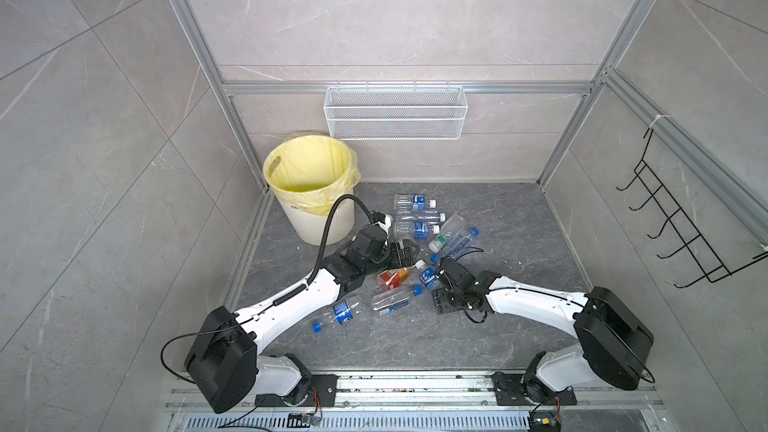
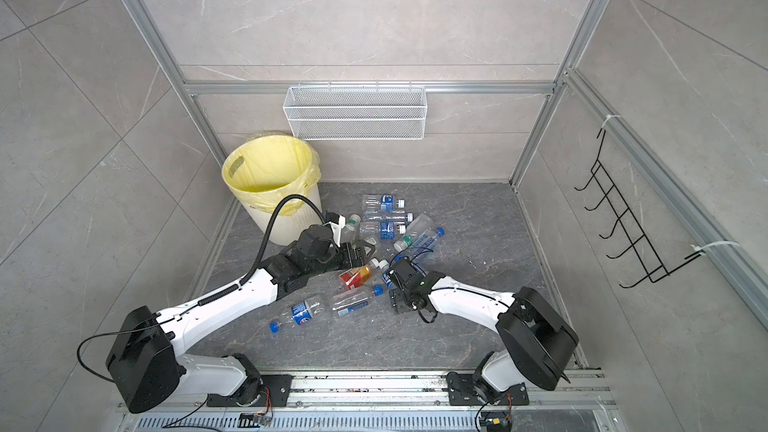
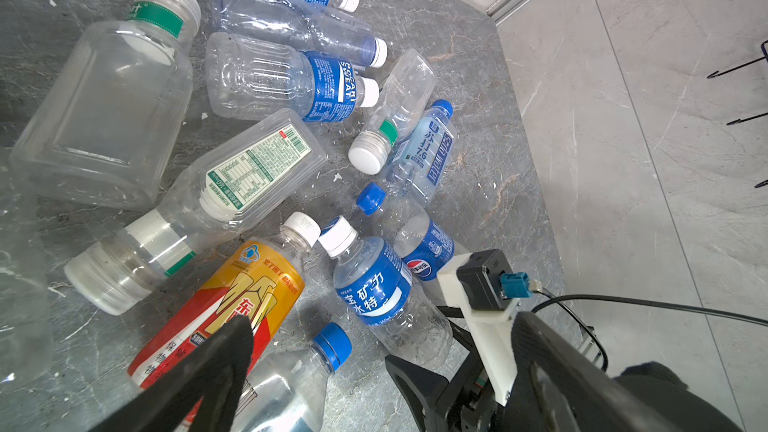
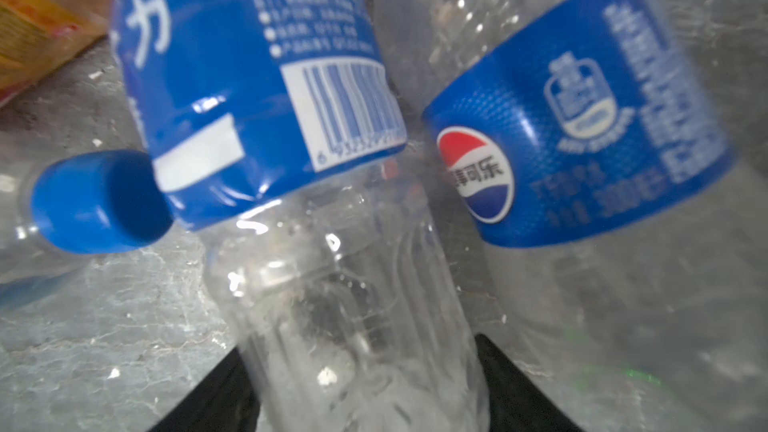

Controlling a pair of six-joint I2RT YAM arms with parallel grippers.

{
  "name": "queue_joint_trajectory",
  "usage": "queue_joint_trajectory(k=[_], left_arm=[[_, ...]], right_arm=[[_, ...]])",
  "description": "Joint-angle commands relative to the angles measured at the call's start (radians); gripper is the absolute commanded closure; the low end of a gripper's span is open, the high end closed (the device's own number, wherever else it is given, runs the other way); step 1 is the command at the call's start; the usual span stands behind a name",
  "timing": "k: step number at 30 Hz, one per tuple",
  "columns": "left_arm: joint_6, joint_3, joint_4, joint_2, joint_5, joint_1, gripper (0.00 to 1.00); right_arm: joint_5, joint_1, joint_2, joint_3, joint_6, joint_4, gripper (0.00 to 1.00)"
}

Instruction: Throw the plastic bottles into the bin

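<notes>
Several plastic bottles [image 1: 415,216] lie scattered on the dark floor right of the bin [image 1: 316,226], a cream ribbed bucket with a yellow bag. My right gripper [image 4: 357,347] is low over the pile, its black fingers pressed against both sides of a clear bottle with a blue label and white cap [image 1: 428,274], which still rests on the floor. A Pepsi-labelled bottle [image 4: 582,139] lies right beside it. My left gripper [image 1: 405,254] hangs wide open and holds nothing, just behind the orange-red labelled bottle [image 3: 232,297]. Inside the bin I see only the bag.
A white wire mesh basket [image 1: 395,114] hangs on the back wall. A black hook rack [image 1: 685,222] sticks out from the right wall. Two more bottles [image 1: 343,313] lie near the front between the arms. Aluminium frame rails border the floor.
</notes>
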Motion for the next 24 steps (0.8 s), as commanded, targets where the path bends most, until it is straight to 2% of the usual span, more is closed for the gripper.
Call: queue_joint_trajectory(k=[1, 10, 15, 24], left_arm=[[-0.013, 0.024, -0.016, -0.005, 0.001, -0.002, 0.00], [-0.049, 0.035, 0.015, 0.022, 0.029, -0.002, 0.00], [-0.048, 0.044, 0.002, 0.021, 0.032, -0.002, 0.00], [-0.039, 0.062, -0.024, 0.024, 0.018, -0.002, 0.00]], right_arm=[[-0.010, 0.000, 0.009, 0.014, 0.017, 0.015, 0.22], [-0.020, 0.006, 0.026, 0.029, -0.001, 0.011, 0.25], [-0.026, 0.008, 0.009, 0.035, -0.008, -0.003, 0.32], [-0.022, 0.018, -0.033, 0.031, 0.001, -0.025, 0.36]])
